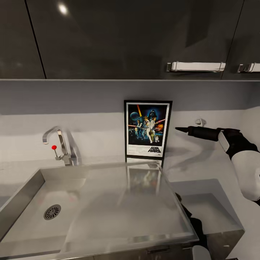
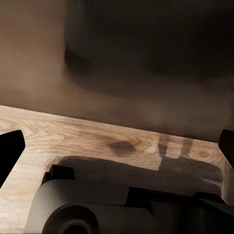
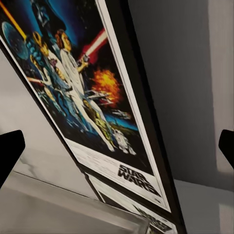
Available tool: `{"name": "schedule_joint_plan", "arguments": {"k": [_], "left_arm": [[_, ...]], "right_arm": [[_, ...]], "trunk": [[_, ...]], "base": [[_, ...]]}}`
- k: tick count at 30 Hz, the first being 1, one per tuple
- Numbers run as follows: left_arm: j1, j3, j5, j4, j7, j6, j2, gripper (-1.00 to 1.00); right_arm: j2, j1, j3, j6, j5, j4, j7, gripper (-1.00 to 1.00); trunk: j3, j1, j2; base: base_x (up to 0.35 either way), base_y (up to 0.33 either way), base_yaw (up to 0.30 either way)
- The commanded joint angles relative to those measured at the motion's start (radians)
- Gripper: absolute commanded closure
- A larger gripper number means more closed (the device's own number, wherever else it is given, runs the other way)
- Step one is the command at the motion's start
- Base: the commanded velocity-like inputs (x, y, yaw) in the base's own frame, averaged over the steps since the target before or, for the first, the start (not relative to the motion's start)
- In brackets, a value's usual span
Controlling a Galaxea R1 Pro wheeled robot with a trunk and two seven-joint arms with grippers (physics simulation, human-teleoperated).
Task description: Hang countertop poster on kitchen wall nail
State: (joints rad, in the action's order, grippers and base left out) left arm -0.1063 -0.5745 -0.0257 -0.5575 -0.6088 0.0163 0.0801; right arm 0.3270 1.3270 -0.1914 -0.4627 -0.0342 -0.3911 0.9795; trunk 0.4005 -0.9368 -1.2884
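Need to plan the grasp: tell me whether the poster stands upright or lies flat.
Upright. The poster stands on its bottom edge on the kitchen countertop, behind the sink, against the wall.

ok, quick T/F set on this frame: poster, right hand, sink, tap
1. The poster stands upright against the wall behind the sink. True.
2. The right hand grips the poster. False: it is beside the poster's right edge, apart from it.
3. The tap has a red knob. True.
4. The poster lies flat in the sink. False: it stands on the countertop.
5. The cabinet handles are above the poster, to its right. True.
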Motion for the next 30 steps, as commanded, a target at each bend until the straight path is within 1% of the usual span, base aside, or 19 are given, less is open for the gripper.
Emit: {"name": "schedule_joint_plan", "arguments": {"k": [1, 18, 19, 22, 25, 28, 29, 30], "left_arm": [[0.000, -0.003, -0.003, -0.001, -0.005, 0.002, 0.000, -1.00], [0.000, -0.004, -0.003, -0.001, -0.002, 0.002, 0.000, -1.00], [-0.001, -0.002, -0.004, 0.005, 0.000, 0.003, -0.006, -1.00], [-0.003, 0.004, -0.005, 0.022, 0.004, 0.008, -0.022, -1.00], [-0.003, 0.005, -0.005, 0.039, 0.005, 0.010, -0.026, -1.00], [-0.003, 0.005, -0.005, 0.043, 0.004, 0.012, -0.027, -1.00], [-0.003, 0.006, -0.005, 0.044, 0.003, 0.013, -0.027, -1.00], [-0.004, 0.006, -0.005, 0.044, 0.002, 0.013, -0.027, -1.00]], "right_arm": [[-0.001, 0.001, -0.007, -0.009, -0.004, 0.000, 0.005, -1.00], [0.000, 0.004, -0.009, -0.009, -0.004, 0.000, 0.003, -1.00], [0.001, -0.002, -0.009, -0.009, -0.004, -0.002, 0.002, -1.00], [0.001, -0.019, 0.008, 0.008, -0.005, 0.015, 0.019, -1.00], [0.002, -0.036, 0.015, 0.025, -0.006, 0.032, 0.036, -1.00], [0.002, -0.041, 0.026, 0.042, -0.006, 0.049, 0.053, -1.00], [0.003, -0.042, 0.045, 0.179, -0.006, 0.113, 0.070, -1.00], [0.003, -0.042, 0.052, 0.188, -0.006, 0.124, 0.071, -1.00]], "trunk": [[0.001, 0.000, -0.001], [0.001, 0.000, -0.001], [0.001, 0.000, -0.001], [0.001, 0.000, -0.001], [0.001, 0.000, -0.001], [0.001, 0.000, -0.001], [0.001, 0.000, -0.001], [0.001, 0.000, -0.001]], "base": [[0.000, 0.000, 0.000], [0.000, 0.000, 0.000], [0.000, 0.000, 0.000], [0.000, 0.000, 0.000], [0.000, 0.000, 0.000], [0.000, 0.000, 0.000], [0.000, 0.000, 0.000], [0.000, 0.000, 0.000]]}}
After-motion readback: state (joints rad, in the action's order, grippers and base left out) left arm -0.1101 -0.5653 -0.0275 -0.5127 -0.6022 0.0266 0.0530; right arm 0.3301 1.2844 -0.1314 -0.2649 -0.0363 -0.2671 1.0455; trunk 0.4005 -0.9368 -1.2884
